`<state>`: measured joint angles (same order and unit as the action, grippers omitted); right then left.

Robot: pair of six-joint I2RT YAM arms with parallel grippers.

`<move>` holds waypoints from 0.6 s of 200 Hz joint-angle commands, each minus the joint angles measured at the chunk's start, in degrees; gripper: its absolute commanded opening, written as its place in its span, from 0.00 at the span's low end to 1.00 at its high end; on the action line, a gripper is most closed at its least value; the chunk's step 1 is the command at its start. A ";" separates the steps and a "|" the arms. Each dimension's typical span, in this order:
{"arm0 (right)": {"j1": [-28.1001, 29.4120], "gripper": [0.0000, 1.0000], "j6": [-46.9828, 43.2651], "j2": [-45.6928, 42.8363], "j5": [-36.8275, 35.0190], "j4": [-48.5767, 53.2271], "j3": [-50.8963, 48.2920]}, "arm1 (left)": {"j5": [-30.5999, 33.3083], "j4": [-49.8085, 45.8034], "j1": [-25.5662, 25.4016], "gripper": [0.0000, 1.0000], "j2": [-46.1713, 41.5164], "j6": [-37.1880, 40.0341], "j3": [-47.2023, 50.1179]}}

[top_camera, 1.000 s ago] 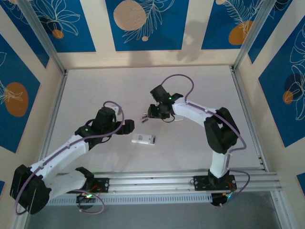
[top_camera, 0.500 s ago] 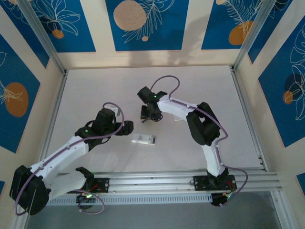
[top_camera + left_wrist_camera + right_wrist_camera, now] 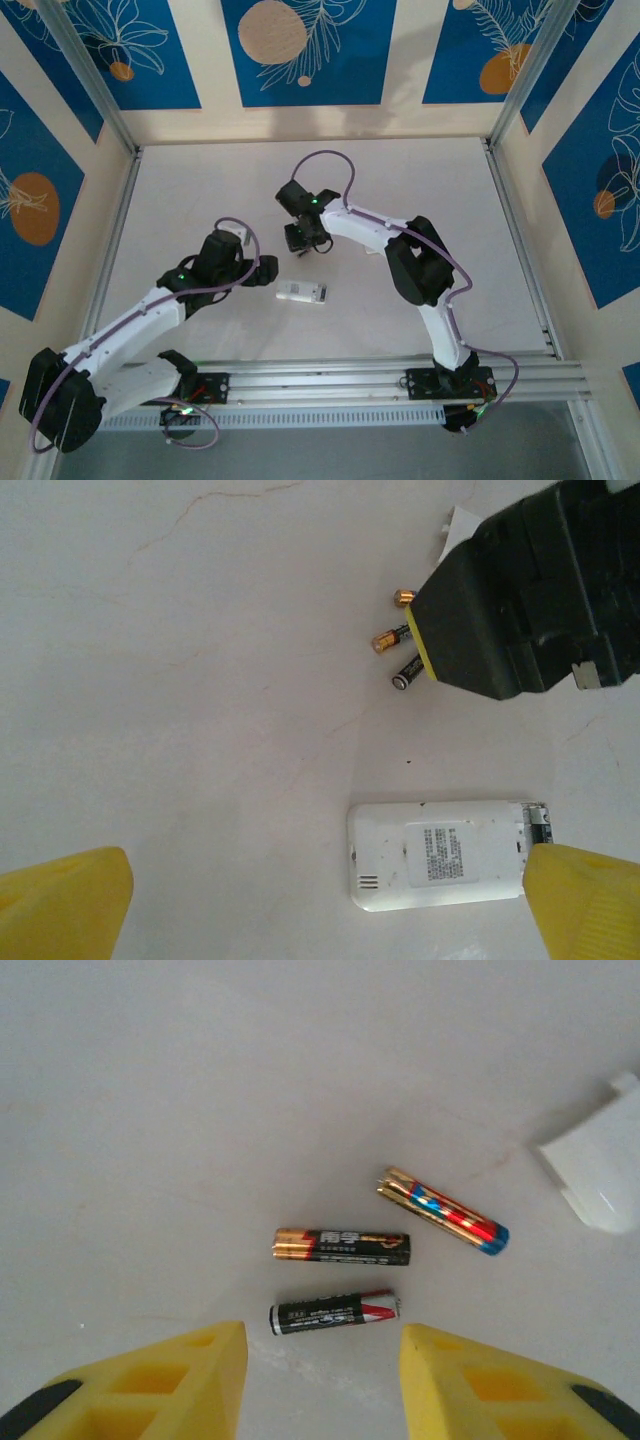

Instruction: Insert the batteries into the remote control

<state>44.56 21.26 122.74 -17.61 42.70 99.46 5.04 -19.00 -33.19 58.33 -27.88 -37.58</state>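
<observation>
Batteries (image 3: 342, 1246): three lie loose on the table (image 3: 150, 1110), close together. The right gripper (image 3: 322, 1360) hovers over them, jaws partly open and empty, with the nearest black cell (image 3: 334, 1313) just ahead. Remote control (image 3: 440, 854) lies back-up nearby, below the left gripper (image 3: 330, 910), which is spread wide and holds nothing. Step in hand, as I judge it: picking one cell. It lies crosswise, from one finger towards the other, so turn the wrist, close on its sides at mid-length, and keep clear of its neighbour.
</observation>
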 commanded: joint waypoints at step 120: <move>-2.70 0.29 37.61 6.48 6.51 9.38 12.06 | 2.61 -0.16 -0.45 1.00 -3.09 1.40 1.80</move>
<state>41.56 46.81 129.86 -13.21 51.68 112.36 6.15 -18.94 -33.19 56.58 -27.90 -35.83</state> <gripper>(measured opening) 0.310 0.999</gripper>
